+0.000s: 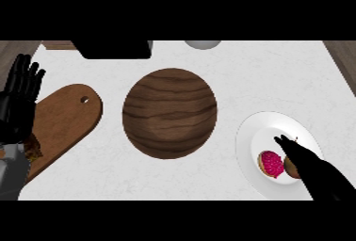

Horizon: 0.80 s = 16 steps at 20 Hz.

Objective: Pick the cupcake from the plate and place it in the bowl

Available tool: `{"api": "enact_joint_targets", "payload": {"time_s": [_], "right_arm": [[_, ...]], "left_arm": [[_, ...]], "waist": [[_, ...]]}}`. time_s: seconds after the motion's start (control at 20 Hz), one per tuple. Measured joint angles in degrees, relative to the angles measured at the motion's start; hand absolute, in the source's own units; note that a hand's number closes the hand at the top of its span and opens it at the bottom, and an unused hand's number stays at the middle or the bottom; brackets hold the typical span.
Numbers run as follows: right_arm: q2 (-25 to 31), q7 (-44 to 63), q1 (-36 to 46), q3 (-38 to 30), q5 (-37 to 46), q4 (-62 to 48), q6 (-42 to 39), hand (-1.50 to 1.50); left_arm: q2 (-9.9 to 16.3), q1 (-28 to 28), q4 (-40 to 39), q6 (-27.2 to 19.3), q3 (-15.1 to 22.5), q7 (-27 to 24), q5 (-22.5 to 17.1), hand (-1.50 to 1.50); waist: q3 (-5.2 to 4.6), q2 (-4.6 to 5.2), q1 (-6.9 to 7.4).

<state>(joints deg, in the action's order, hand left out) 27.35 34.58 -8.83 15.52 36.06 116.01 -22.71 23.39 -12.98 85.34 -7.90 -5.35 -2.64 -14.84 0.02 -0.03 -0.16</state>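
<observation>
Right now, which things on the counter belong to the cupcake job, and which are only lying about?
For the job:
- cupcake
- white plate
- wooden bowl
- right hand, at the cupcake

Lying about:
- cutting board
- black appliance
- left hand, resting open

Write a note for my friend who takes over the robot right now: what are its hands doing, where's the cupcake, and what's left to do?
Left hand: open, fingers up, resting at the view's left edge over the wooden cutting board.
Right hand: over the white plate, fingers stretched out beside the cupcake; not curled round it.
Cupcake: lying on the plate with its pink top showing, partly hidden by the right hand.
Wooden bowl: mid-counter, left of the plate, nothing in it.
Done: right hand is at the cupcake.
Left: grasp it, lift it, carry it left, set it in the bowl.
</observation>
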Motion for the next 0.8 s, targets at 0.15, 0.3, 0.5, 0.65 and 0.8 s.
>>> {"api": "enact_joint_targets", "payload": {"time_s": [0.15, 0.3, 0.5, 0.65, 0.8], "right_arm": [[-1.18, -3.14, 1.26, -1.06, 0.55, -2.63, 0.06, -1.50], [-2.34, -6.15, 1.08, -1.23, 2.43, -4.21, 0.74, -1.50], [-3.43, -8.58, 1.48, -1.60, 4.51, -6.88, 0.34, -1.50], [-5.38, -9.27, 1.89, -1.10, 6.63, -9.42, 0.72, -1.50], [-6.40, -9.83, 3.16, -1.75, 7.81, -11.73, -0.08, -1.50]], "left_arm": [[-0.13, -0.10, -0.33, 1.18, -1.20, 0.04, 0.24, 0.00], [-1.54, -0.04, -1.47, 1.70, -1.50, -1.33, 1.45, 0.00], [-2.05, 0.23, -0.14, 2.20, -2.31, -0.21, 2.28, 0.00], [-2.53, 0.08, 0.00, 2.68, -2.95, 0.58, 2.87, 0.00], [-2.94, -0.03, 0.74, 3.03, -3.61, 1.36, 3.37, 0.00]], "waist": [[0.00, 0.01, 0.06], [0.00, 0.01, 0.03], [-0.01, 0.00, 0.08], [-0.01, 0.01, 0.09], [-0.01, 0.01, 0.11]]}}
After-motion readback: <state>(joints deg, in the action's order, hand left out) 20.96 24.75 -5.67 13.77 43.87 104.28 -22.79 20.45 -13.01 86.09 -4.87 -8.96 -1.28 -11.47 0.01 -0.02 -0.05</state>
